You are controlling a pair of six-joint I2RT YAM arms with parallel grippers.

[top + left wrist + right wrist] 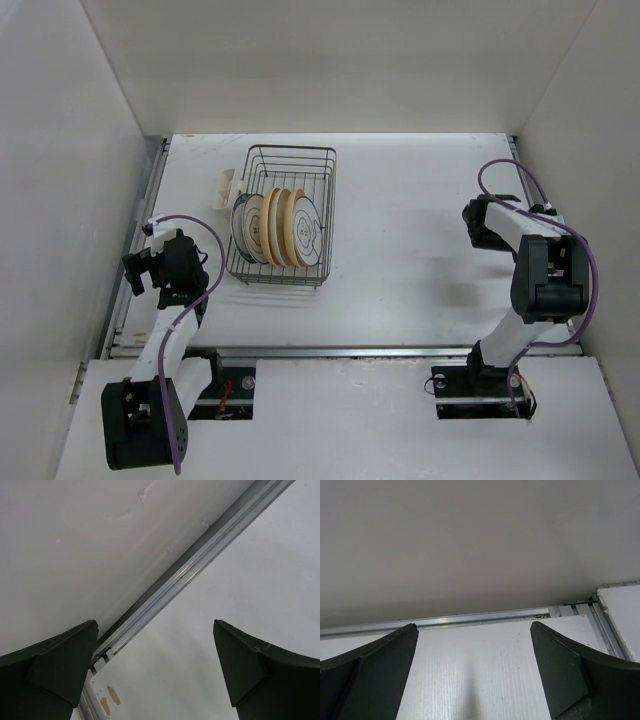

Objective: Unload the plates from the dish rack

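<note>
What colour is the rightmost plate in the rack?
The rightmost plate is white with a dark rim and centre mark, seen best in the top external view.

Dark wire rack point(291, 149); yellow-tan & white plates point(280, 226); cream clip point(228, 188).

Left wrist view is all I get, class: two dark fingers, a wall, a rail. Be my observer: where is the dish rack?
Observer: The dish rack sits on the left half of the table, ahead and right of the left claw.
Operator: Anything in it?
Observer: The plates stand on edge in its near half.
Operator: And the other arm?
Observer: The right claw is open, empty, over on the table's right side.
</note>
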